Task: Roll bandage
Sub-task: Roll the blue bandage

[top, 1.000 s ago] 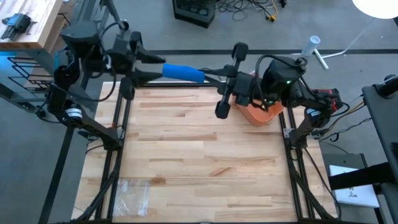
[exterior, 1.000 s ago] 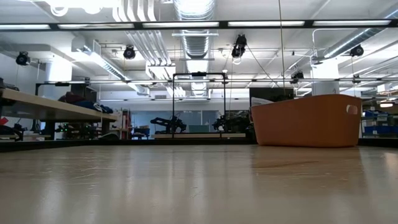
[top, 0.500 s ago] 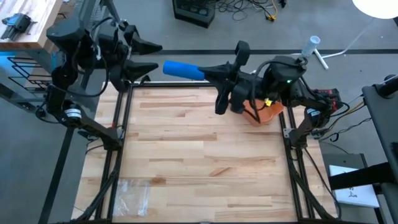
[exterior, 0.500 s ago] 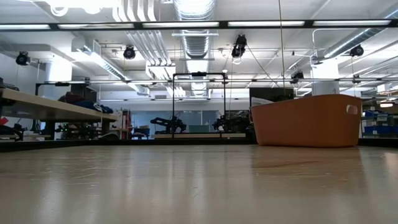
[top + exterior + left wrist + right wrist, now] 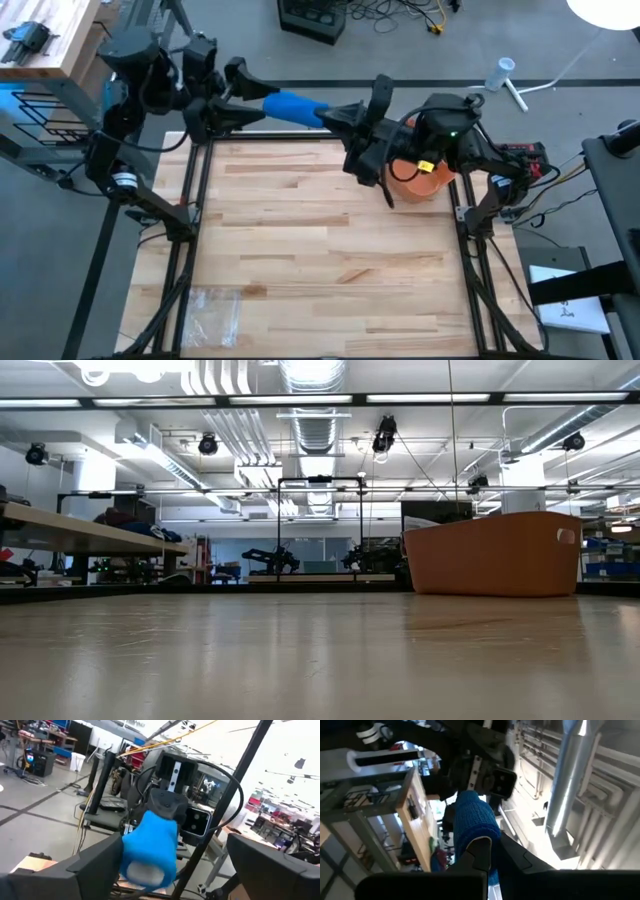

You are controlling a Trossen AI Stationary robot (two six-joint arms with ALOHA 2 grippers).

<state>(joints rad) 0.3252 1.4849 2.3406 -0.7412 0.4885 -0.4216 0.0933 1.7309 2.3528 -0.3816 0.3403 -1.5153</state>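
Observation:
A blue bandage roll (image 5: 295, 107) hangs level in the air over the table's far edge (image 5: 300, 143). My right gripper (image 5: 333, 114) is shut on the roll's right end. My left gripper (image 5: 248, 94) is open at the far left. Its fingers stand on either side of the roll's free left end (image 5: 149, 851), and a wide gap shows beside one of them. The low view shows neither the roll nor the grippers. My right gripper pinches the roll's right end (image 5: 472, 827) between its two fingers (image 5: 479, 851). The fingers come level from the table's right and lie along the roll. The roll sticks out past the fingertips toward the left gripper, lifted clear of the table.
An orange bin (image 5: 415, 182) stands at the table's far right corner, under my right arm; it also shows in the low view (image 5: 492, 553). A clear plastic bag (image 5: 215, 310) lies near the front left corner. Bare wooden boards (image 5: 320, 250) fill the middle of the table.
My left gripper has opened and let go of the roll's left end, drawn back a little and turned at the wrist. My right gripper has rolled about its own long axis, still shut on the roll, which stays level over the far edge.

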